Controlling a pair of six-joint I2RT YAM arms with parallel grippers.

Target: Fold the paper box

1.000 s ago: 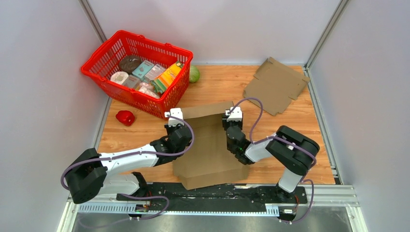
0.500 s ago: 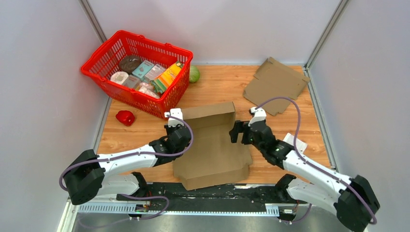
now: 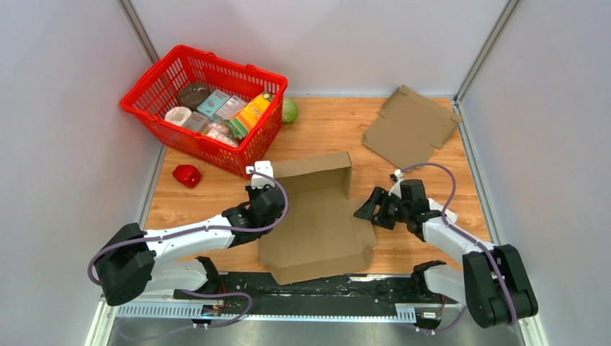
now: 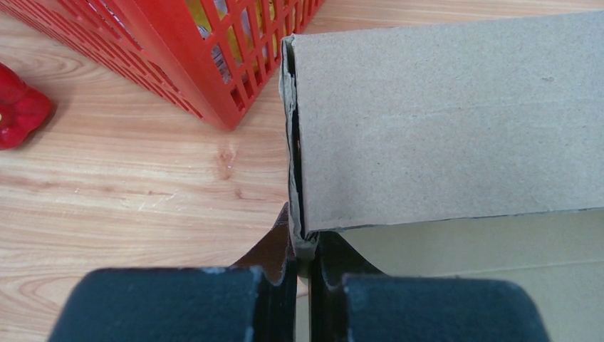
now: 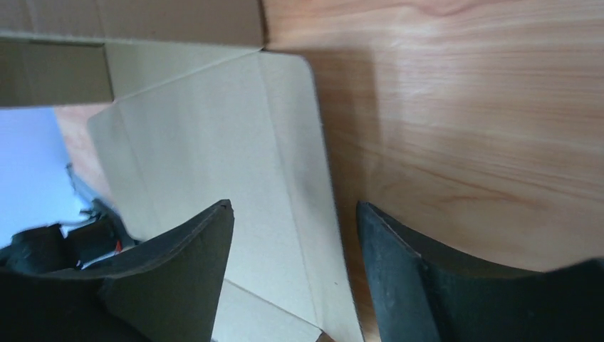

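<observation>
Wooden table [image 3: 324, 130] is filling the middle of the top view, with grey walls standing around it. At centre, the left gripper [image 4: 303, 285] is clenching its jaws on the left corner of the upright back wall of the paper box [image 3: 317, 223]. The right gripper [image 5: 295, 206] is keeping its jaws apart and grasping nothing, just over the box's right flap, which is lying flat on the wood.

The box is sitting in the lower middle, between both grippers. A red basket [image 3: 144, 101] is standing at upper left, a red pepper [image 3: 186, 175] is lying below it, and a flat cardboard sheet [image 3: 411, 128] is lying at upper right.
</observation>
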